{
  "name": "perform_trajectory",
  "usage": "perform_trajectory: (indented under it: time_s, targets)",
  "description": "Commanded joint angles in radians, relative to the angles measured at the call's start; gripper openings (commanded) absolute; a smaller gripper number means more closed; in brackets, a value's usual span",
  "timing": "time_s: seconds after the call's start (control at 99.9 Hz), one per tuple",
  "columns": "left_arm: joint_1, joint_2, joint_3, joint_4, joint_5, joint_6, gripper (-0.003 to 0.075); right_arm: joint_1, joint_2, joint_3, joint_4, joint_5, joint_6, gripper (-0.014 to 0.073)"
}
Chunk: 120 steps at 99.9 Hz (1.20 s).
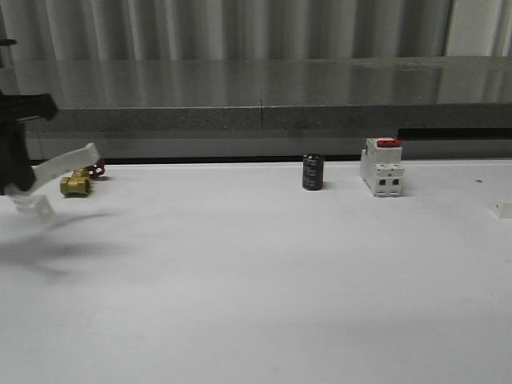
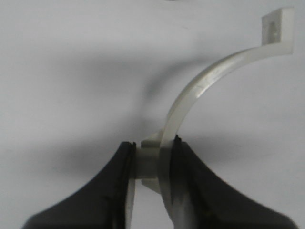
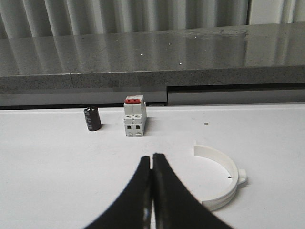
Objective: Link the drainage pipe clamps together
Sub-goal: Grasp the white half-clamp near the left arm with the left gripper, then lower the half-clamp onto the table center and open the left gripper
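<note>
My left gripper is shut on the middle lug of one white drainage pipe clamp half, whose arc curves away to a flat end tab. In the front view this half hangs above the table at the far left, held by the dark left arm. The other clamp half lies flat on the white table, just to the side of my right gripper. That gripper is shut with nothing between its fingers and hovers over bare table.
A brass valve with a red handle sits just behind the held clamp half. A black cylinder and a white breaker with a red switch stand mid-back. A grey ledge runs behind the table.
</note>
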Motion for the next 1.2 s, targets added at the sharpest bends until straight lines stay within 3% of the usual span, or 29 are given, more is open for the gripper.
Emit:
perform_trajectory:
  time_s: [0.0,0.17,0.43,1.191]
  targets:
    - [-0.08,-0.053,-0.002,-0.02,-0.082,-0.085,0.0015,-0.005,-0.019,-0.02,-0.001,-0.083,-0.005,-0.0067]
    - [-0.225,-0.025,0.006,-0.018,-0.184,-0.2,0.0015,-0.005,-0.019,-0.02,-0.001,-0.083,-0.005,-0.0067]
    - [-0.333,0.051,-0.01,-0.011,-0.257,-0.272,0.0015,-0.005,-0.019,-0.02,-0.001,-0.083,-0.005,-0.0067]
    - [-0.342,0.127,-0.017,0.024,-0.292,-0.308,0.0015,-0.005,-0.019,-0.02,-0.001,-0.083,-0.005,-0.0067]
